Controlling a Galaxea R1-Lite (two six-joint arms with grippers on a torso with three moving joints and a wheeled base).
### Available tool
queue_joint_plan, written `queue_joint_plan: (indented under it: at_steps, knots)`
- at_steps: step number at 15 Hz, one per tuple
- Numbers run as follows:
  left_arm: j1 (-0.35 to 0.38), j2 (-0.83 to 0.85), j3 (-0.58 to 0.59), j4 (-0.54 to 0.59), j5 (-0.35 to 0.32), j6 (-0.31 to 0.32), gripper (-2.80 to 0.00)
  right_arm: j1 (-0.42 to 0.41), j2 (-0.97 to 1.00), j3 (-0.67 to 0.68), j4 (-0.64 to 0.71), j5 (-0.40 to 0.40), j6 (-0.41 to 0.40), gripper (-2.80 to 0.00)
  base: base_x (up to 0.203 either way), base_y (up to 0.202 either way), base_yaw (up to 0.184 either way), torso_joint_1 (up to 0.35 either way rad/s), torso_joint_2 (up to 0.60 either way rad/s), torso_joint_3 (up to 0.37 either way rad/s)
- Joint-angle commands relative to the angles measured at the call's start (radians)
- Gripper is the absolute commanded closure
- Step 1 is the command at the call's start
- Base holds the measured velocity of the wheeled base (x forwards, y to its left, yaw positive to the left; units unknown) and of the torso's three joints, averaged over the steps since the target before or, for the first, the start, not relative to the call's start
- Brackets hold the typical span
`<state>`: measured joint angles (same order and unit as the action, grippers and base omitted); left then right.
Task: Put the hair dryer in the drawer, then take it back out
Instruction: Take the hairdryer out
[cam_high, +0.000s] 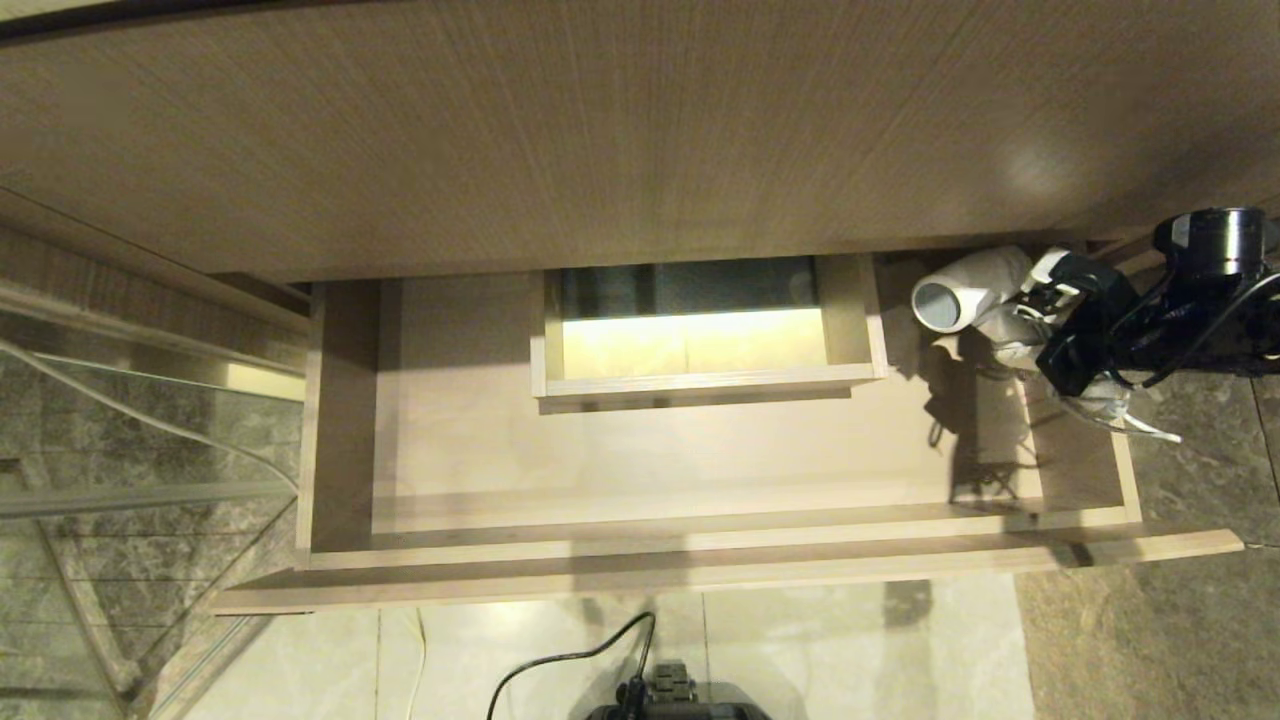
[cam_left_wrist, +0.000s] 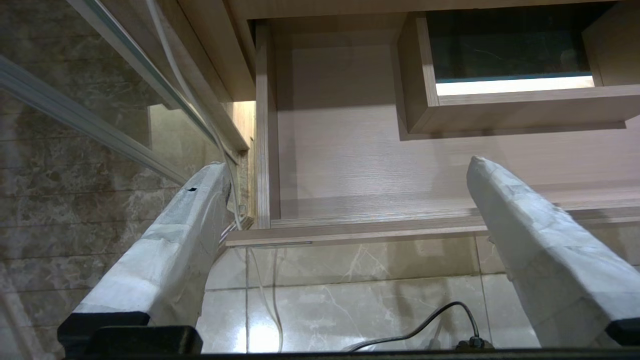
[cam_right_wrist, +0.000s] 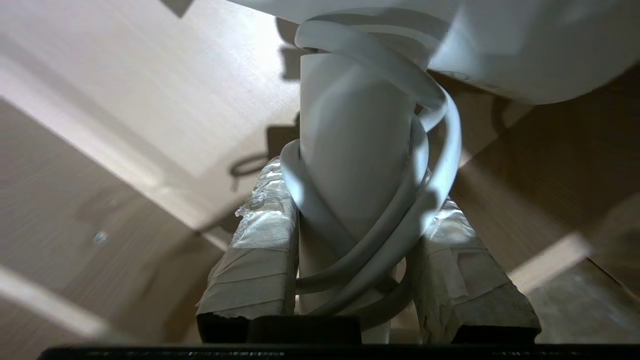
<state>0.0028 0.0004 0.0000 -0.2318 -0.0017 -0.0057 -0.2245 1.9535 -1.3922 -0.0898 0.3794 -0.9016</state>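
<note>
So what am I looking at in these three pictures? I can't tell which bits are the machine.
It is a two-armed robot seen by three cameras. One looks down from its head onto an open wooden drawer pulled out below a countertop. There the right pincer holds a white hair dryer above the drawer's back right corner. The second camera sits on the left wrist: the left pincer is open and holds nothing, near the drawer's front left corner. The third sits on the right wrist: two padded fingers clamp the dryer's handle, its cord wrapped around it.
</note>
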Motion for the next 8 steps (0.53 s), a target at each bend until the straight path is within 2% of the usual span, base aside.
queue_joint_plan:
  at_steps: [1,8]
  knots:
    - [0.0,0.0,0.04,-0.001,0.0,0.0,-2.8,0.001,-0.094,0.064,-0.009,0.003,-0.013,0.0,0.0,0.0,0.0,0.0,0.0,0.0]
    - [0.0,0.0,0.04,-0.001,0.0,0.0,-2.8,0.002,-0.35,0.312,-0.005,0.002,-0.054,0.0,0.0,0.0,0.0,0.0,0.0,0.0]
